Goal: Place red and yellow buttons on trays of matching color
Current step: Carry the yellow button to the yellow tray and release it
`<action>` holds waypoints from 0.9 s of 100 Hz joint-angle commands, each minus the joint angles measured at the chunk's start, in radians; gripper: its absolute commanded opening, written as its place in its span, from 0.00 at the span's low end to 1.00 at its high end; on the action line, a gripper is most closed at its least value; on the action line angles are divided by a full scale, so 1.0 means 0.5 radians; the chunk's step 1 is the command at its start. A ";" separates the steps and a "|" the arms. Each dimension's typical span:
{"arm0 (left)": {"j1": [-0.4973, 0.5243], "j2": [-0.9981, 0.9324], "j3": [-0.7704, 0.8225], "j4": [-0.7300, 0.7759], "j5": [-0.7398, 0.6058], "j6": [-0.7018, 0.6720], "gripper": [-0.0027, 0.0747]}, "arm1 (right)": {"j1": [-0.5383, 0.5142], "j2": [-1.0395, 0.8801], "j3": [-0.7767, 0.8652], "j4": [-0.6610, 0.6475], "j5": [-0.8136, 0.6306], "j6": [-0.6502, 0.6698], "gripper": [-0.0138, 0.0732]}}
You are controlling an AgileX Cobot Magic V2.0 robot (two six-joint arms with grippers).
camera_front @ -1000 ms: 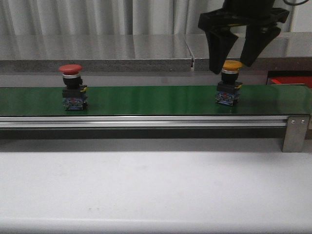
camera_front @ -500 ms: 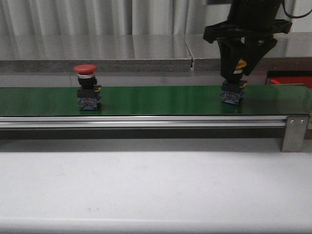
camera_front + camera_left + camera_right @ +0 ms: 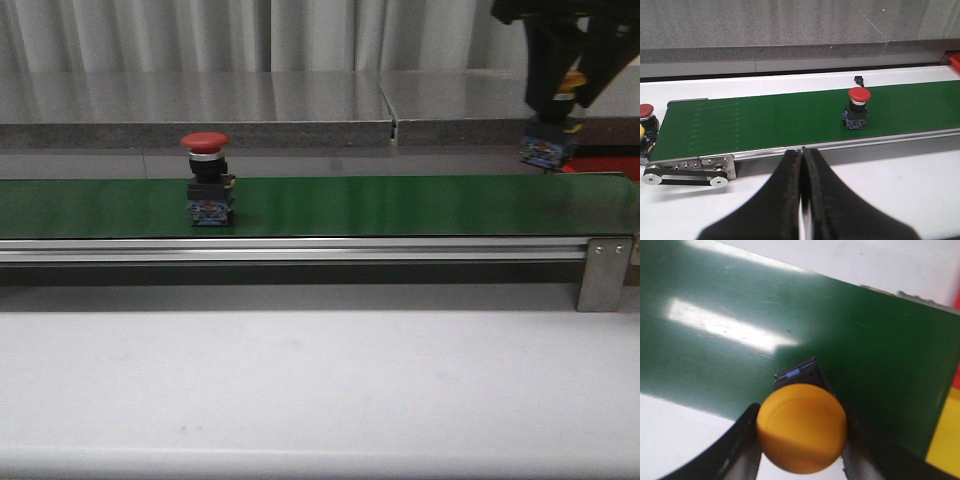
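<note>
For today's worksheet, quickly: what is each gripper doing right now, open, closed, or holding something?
Left gripper: closed, holding nothing.
Right gripper: closed on the yellow button, lifted clear of the green belt.

The right gripper (image 3: 562, 88) hung high at the far right, fingers pointing down and clamped on the yellow button (image 3: 801, 427). The left gripper (image 3: 802, 200) sat higher, its jaws pressed together, holding nothing.
</note>
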State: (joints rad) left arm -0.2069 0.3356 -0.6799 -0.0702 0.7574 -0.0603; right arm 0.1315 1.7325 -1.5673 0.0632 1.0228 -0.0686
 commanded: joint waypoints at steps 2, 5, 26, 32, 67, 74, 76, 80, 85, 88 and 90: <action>-0.017 0.020 -0.044 -0.008 -0.141 -0.002 0.01 | -0.133 -0.164 0.018 -0.011 -0.043 0.009 0.24; -0.017 0.020 -0.044 -0.008 -0.141 -0.002 0.01 | -0.177 -0.178 0.034 -0.011 -0.043 0.009 0.24; -0.017 0.020 -0.044 -0.008 -0.141 -0.002 0.01 | -0.519 -0.217 0.125 -0.011 -0.050 0.009 0.24; -0.017 0.020 -0.044 -0.008 -0.141 -0.002 0.01 | -0.609 -0.217 0.158 -0.011 -0.079 0.009 0.24; -0.017 0.020 -0.044 -0.008 -0.141 -0.002 0.01 | -0.847 -0.196 0.369 -0.011 -0.307 0.059 0.24; -0.017 0.020 -0.044 -0.008 -0.141 -0.002 0.01 | -0.847 -0.196 0.386 -0.011 -0.368 0.059 0.24; -0.017 0.020 -0.044 -0.008 -0.141 -0.002 0.01 | -0.847 -0.196 0.391 -0.011 -0.389 0.059 0.24; -0.017 0.020 -0.044 -0.008 -0.141 -0.002 0.01 | -0.847 -0.196 0.395 -0.011 -0.420 0.059 0.24; -0.017 0.020 -0.044 -0.008 -0.141 -0.002 0.01 | -0.847 -0.190 0.401 -0.008 -0.460 0.059 0.24; -0.017 0.020 -0.044 -0.008 -0.141 -0.002 0.01 | -0.847 -0.184 0.401 -0.008 -0.465 0.059 0.24; -0.017 0.020 -0.044 -0.008 -0.141 -0.002 0.01 | -0.847 -0.176 0.401 -0.008 -0.465 0.059 0.24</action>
State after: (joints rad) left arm -0.2069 0.3356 -0.6782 -0.0702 0.7574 -0.0603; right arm -0.2880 1.6780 -1.3469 0.0613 0.8507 -0.0409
